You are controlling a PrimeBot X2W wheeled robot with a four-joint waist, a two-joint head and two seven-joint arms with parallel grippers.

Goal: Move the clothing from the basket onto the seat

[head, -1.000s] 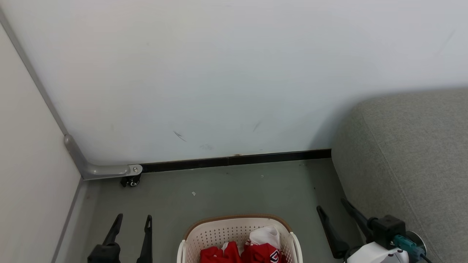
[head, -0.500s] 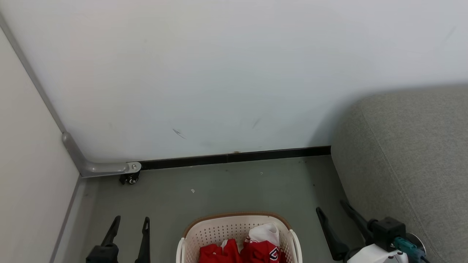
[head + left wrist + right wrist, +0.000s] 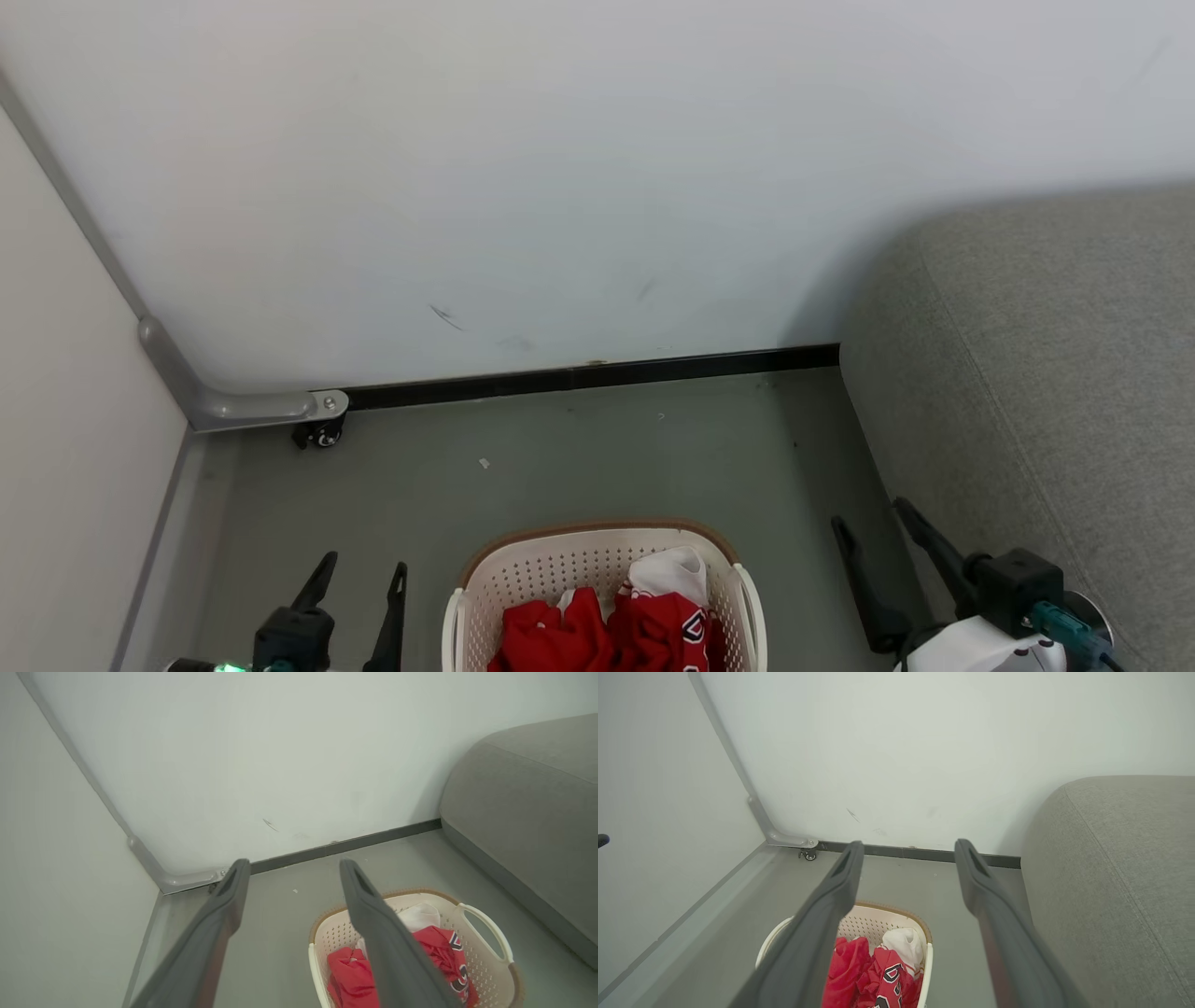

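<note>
In the head view, the left jaws sit at about 7 o'clock. They are spread fully apart with nothing between them, and they hang over bare floor point(image 3: 607, 448). From there the load lies off at about 3 o'clock, just past the inner finger.

The basket point(image 3: 597, 532) stands on the floor at 6 o'clock, between the two arms. The clothing point(image 3: 607, 639) is still inside it: bunched red jerseys with a fold of white fabric on top toward 1 o'clock. The lower edge of the view cuts off the near end of the basket, so we cannot fix its long axis, though it seems to run from 12 to 6.

The right jaws sit at about 5 o'clock, equally wide and equally empty, and from them the heap lies at about 9 o'clock. In the right wrist view the jerseys point(image 3: 878, 970) show low between the fingers and toward the left one.

The seat point(image 3: 1046, 373) fills the 3 o'clock side, close beside the right arm and well apart from the left.

We judge both arms about equally near the heap. The right one has the shorter swing to the seat, but the left one's reach down and inward toward 3 o'clock looks like the deciding move.
</note>
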